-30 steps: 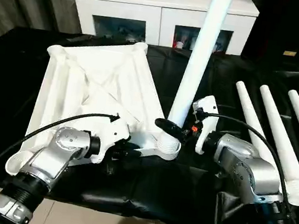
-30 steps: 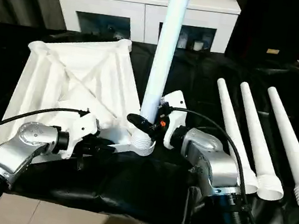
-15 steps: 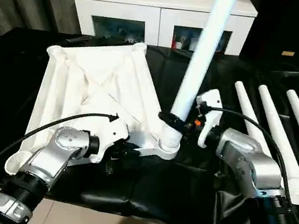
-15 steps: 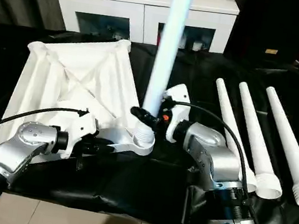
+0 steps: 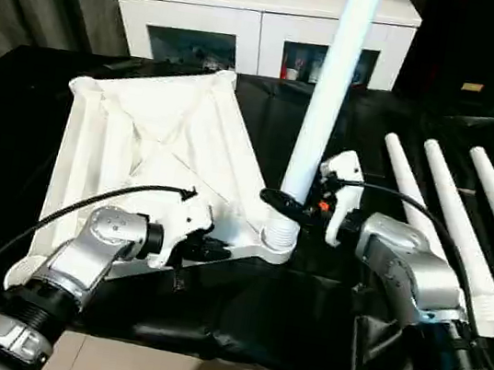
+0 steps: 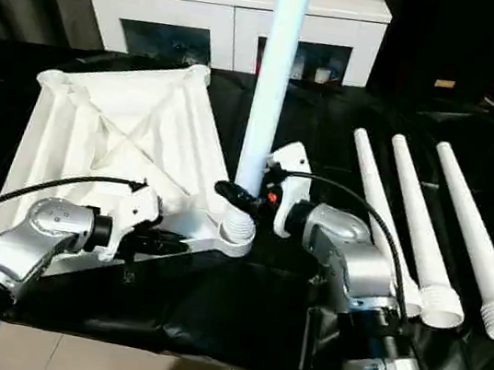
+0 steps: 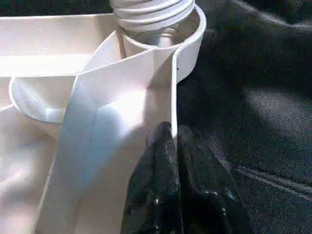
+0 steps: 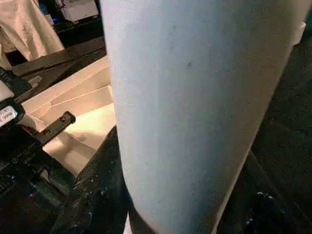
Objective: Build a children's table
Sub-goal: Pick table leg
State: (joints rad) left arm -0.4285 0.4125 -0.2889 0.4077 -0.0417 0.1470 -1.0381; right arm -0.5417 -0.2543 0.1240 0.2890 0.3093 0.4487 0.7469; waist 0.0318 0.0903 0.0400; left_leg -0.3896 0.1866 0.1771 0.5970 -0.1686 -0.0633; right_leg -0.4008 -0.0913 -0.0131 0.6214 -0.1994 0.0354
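Table leg [image 5: 326,94] in right claw [image 5: 283,202] (left claw [image 7: 174,146] pinching tabletop [image 5: 142,141] rim)

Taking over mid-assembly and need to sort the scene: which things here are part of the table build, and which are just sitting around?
Part of the job:
- table top, underside up
- upright leg in the near corner socket, held by the right gripper
- three loose legs on the black cloth
- left gripper, shut on the top's edge

Just lying about:
- white cabinet behind
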